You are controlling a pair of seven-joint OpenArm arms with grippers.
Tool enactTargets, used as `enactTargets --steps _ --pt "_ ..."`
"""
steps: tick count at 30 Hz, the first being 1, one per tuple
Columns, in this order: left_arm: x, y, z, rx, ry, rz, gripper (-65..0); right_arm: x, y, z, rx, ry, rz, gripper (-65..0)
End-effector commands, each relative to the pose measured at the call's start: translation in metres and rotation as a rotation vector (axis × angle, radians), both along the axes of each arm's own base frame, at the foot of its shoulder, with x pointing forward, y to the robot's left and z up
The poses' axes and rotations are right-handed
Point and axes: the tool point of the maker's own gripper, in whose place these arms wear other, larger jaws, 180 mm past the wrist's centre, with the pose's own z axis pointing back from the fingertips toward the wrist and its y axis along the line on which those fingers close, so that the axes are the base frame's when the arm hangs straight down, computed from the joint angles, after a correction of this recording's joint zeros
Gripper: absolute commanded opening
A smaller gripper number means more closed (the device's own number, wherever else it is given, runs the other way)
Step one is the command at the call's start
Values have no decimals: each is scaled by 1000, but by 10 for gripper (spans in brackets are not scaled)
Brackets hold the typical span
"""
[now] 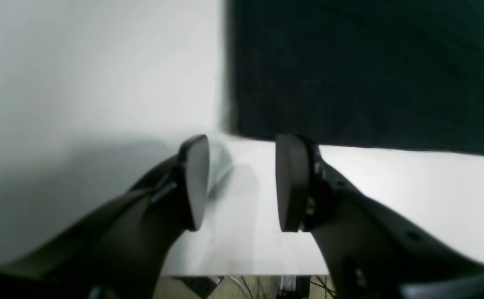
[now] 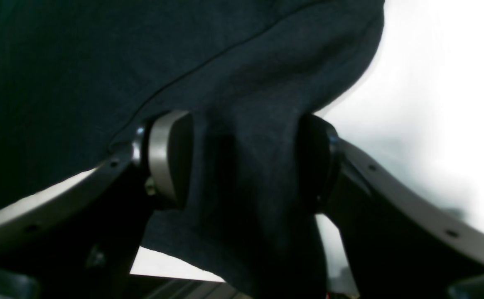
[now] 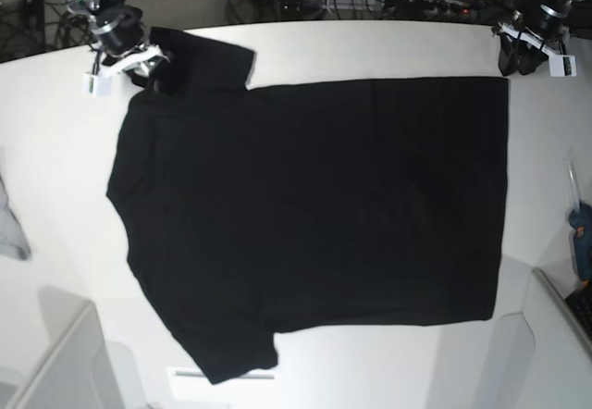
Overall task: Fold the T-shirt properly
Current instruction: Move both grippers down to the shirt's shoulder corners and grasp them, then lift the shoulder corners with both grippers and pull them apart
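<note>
Where black knit T-shirt [image 2: 242, 83] bunches, rounded right fingers [image 2: 171, 158] stand open over it.

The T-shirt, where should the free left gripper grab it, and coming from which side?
Probably the hem corner of the T-shirt nearest the left gripper, approached from the bare table beside it. That corner lies flat with two straight edges exposed, and the jaws already stand open just off the cloth.
</note>
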Motion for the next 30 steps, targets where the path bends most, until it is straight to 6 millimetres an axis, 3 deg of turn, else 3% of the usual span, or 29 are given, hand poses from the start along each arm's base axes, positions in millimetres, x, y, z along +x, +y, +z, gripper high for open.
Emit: enactTargets --steps 1,7,23,30 --pt "3 3 5 -5 -30 0 -393 -16 -1 -11 -23 80 22 -284" --pt "0 14 -15 -41 4 86 -395 -17 -1 -11 -23 80 23 -284" --pt "28 -6 -27 -101 51 51 -392 -17 -1 -10 -25 80 23 -284" --pt "27 -8 -31 -117 57 57 -400 -18 -1 -12 -23 84 22 -284"
